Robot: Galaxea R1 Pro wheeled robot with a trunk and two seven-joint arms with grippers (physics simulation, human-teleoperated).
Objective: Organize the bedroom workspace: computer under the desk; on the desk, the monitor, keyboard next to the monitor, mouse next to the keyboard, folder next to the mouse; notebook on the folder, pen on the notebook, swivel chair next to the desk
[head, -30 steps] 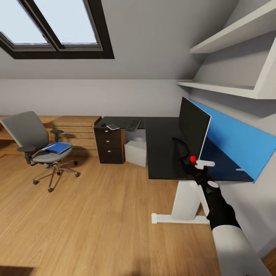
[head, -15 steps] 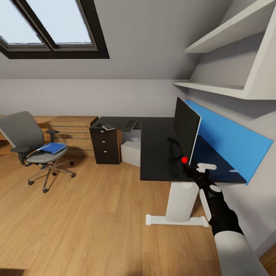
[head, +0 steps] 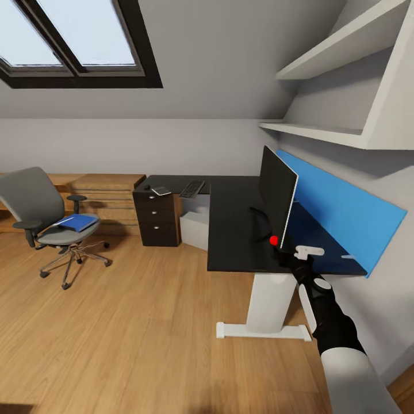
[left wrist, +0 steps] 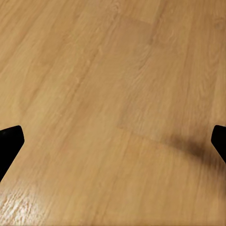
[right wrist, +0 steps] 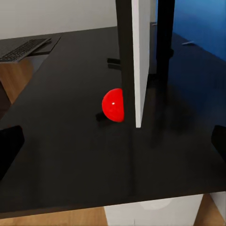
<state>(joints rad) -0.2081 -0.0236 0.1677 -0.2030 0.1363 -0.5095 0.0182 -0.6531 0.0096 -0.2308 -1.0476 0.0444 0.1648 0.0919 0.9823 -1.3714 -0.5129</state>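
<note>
Centrally in the head view stands the glossy black L-shaped bench (head: 233,224) on its white leg, with the monitor (head: 277,195) upright toward its right side, seen nearly edge-on, a red dot (head: 273,240) at its lower corner. Behind it, at the right of the frame, a blue upright panel (head: 345,221) lines the wall. At the bench's far end, left of centre, the keyboard (head: 192,188) lies flat, and the notebook (head: 161,190) and the small black mouse (head: 147,186) sit above the black drawer unit (head: 156,217). The light-grey computer (head: 193,229) stands on the floor under the bench beside those drawers. At the left edge of the frame the swivel chair (head: 35,204) stands well apart from the bench, the blue folder (head: 77,222) lying on its seat.

The right gripper (head: 294,257) hovers at the bench's near edge, just below the monitor's lower corner; its fingers (right wrist: 10,141) are spread wide and hold nothing. The left gripper's fingers (left wrist: 9,143) are likewise wide apart and empty over the wooden floor (left wrist: 117,108).
</note>
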